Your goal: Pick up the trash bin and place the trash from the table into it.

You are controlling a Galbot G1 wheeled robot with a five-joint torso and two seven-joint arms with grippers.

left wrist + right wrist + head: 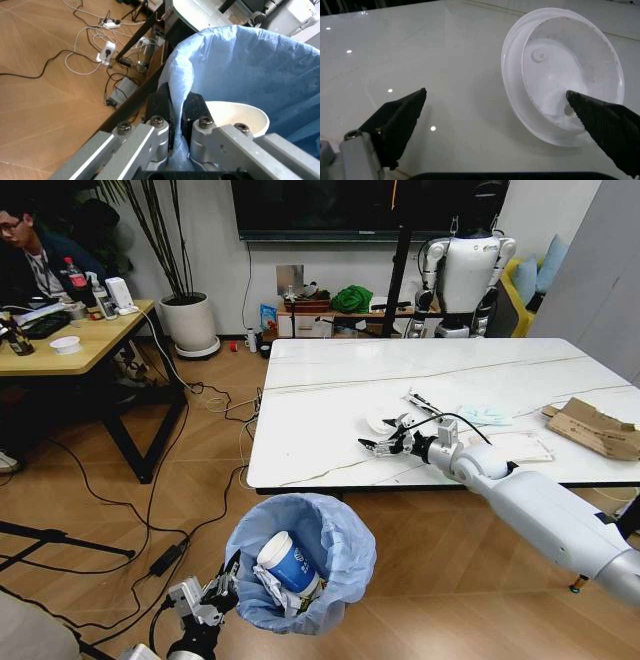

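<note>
The left gripper (228, 578) is clamped on the rim of the trash bin (345, 545), held below the surface (320, 430) edge, a paper cup (287, 561) inside. The right gripper (385, 435), fingers spread apart, hovers at a white plastic lid (565, 71) lying on the surface.

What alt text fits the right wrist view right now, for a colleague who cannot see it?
The right gripper, jaws open wide, hangs just above the table beside a round white plastic lid. One black jaw tip overlaps the lid's rim; the other is over bare glossy marble.
</note>
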